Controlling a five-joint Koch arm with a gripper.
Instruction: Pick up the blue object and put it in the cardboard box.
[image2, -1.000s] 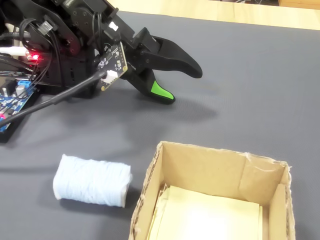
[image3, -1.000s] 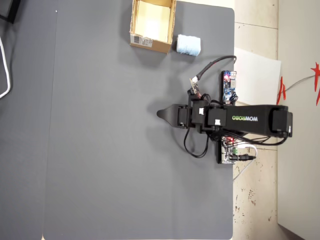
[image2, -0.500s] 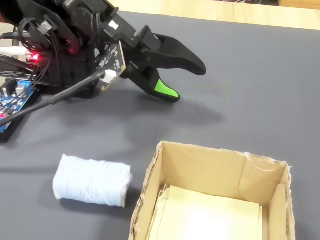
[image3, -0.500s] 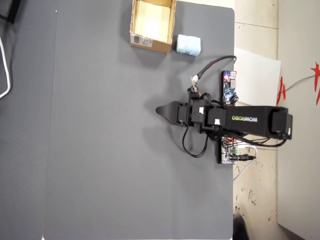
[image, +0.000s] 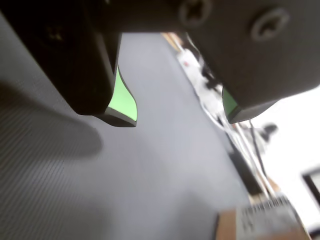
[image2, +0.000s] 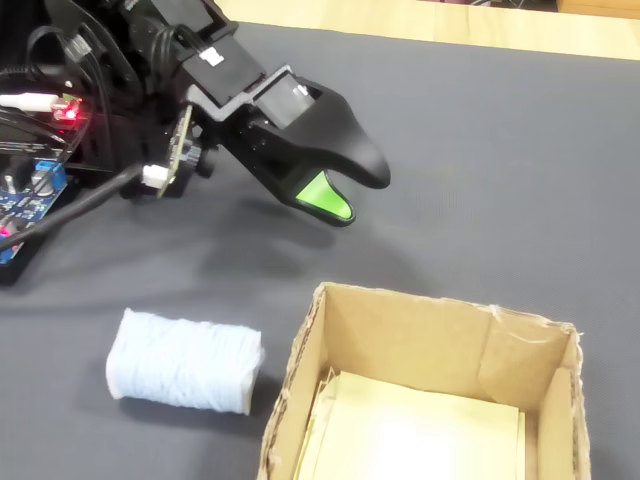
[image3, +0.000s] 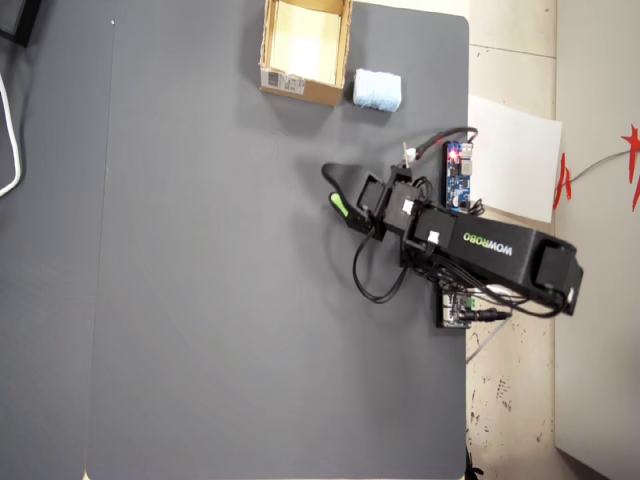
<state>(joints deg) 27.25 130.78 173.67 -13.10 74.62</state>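
Desk mat, dark grey, spreads under everything, with nothing lying between the pincer and the two task things. Black arm reaches from the desk's right edge in the overhead view, cables looping beneath it. Cardboard box sits at the top of that view, well beyond the pincer; its white barcode label faces the arm, and only a blurred corner shows in the wrist view. Pincer hovers above the mat with its jaws apart, a clear gap between the green-lined tips in the wrist view; the overhead view shows the spread less plainly. Blue object lies on its side just beside the box, on the arm's side of it, apart from the pincer; the fixed view shows its wound, fuzzy surface. Small circuit board with a red light sits close behind the pincer at the mat's edge.
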